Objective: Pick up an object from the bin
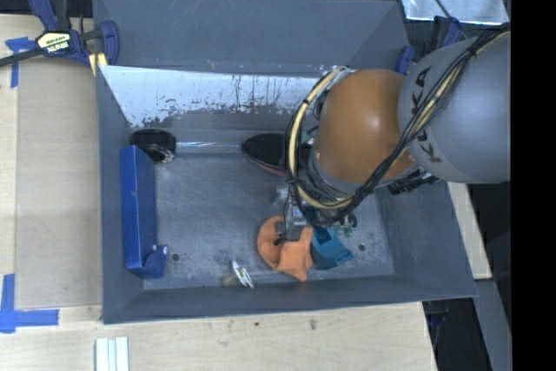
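Gripper [294, 223] is seen down at an orange soft lump [280, 249] by the bin's [261, 293] front edge, a blue piece [332, 253] touching it. Its opening cannot be told. Grasp stage judged; closure, then lift, called for.

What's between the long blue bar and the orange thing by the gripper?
Camera view: bare bin floor, plus a small silvery piece near the front wall.

A long bar [139, 208] is laid along the left wall of the bin [252, 35], with a round thing [155, 143] just behind its far end. Toward the front right, a soft piece [282, 249] is pressed against a small block [330, 251] on its right. A clip [241, 275] is set just left of them.
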Available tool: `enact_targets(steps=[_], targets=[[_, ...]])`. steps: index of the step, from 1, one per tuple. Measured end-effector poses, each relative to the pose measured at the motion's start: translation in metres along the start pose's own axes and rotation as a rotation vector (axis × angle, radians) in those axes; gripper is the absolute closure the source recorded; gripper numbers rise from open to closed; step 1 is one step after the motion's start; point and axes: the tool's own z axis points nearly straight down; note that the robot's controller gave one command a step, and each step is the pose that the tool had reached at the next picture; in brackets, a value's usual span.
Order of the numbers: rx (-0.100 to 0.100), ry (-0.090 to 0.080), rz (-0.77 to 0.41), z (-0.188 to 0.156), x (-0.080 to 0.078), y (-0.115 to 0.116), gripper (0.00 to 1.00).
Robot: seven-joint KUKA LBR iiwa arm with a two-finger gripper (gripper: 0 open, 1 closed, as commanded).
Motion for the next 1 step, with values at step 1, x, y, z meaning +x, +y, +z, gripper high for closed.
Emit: enact_targets(steps=[1], targets=[[-0.005, 0.004, -0.178, 0.0466, -0.0457, -0.0399, 1.00]])
